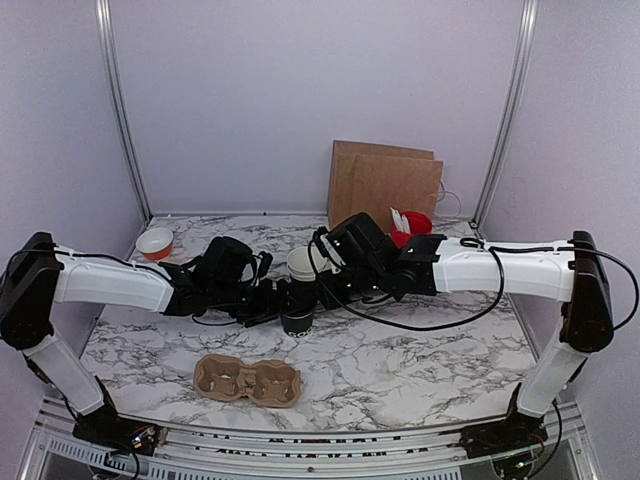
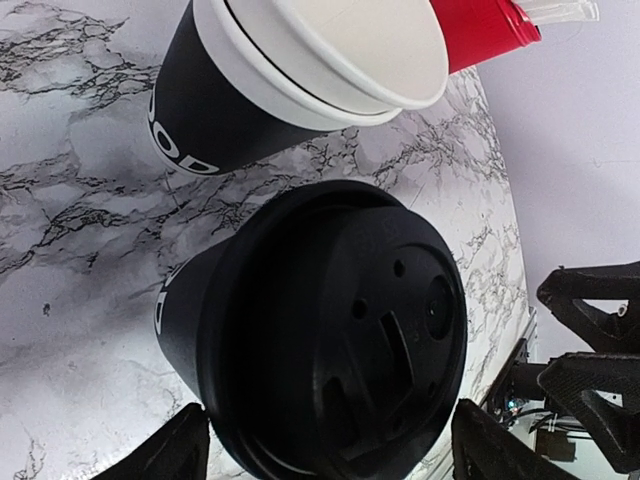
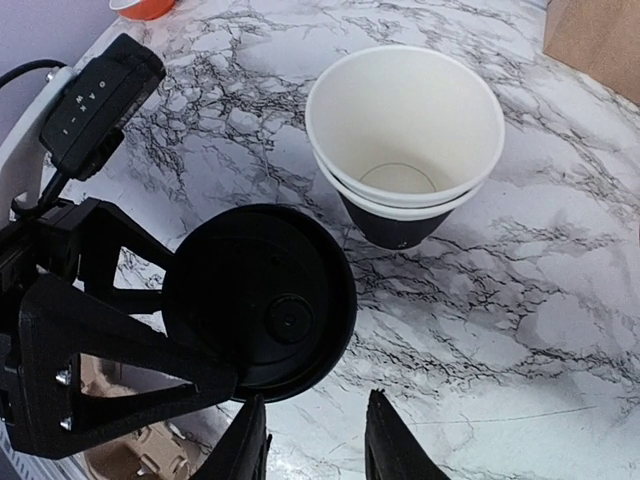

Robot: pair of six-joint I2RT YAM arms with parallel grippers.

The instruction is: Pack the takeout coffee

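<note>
A black takeout coffee cup with a black lid (image 1: 297,318) stands upright on the marble table between both arms. My left gripper (image 2: 328,452) is open wide around it. Its fingers (image 2: 172,452) flank the lidded cup (image 2: 330,340) closely, and I cannot tell whether they touch it. Just behind it stands a stack of lidless cups (image 1: 302,263), black outside with cream ones nested inside (image 3: 405,140). My right gripper (image 3: 315,440) hovers over the marble beside the lidded cup (image 3: 260,300), its jaws partly open with nothing between them.
A cardboard cup carrier (image 1: 247,381) lies near the front edge. A brown paper bag (image 1: 385,185) leans against the back wall, with a red cup holding white utensils (image 1: 415,222) before it. An orange-and-white bowl (image 1: 154,242) sits at the back left.
</note>
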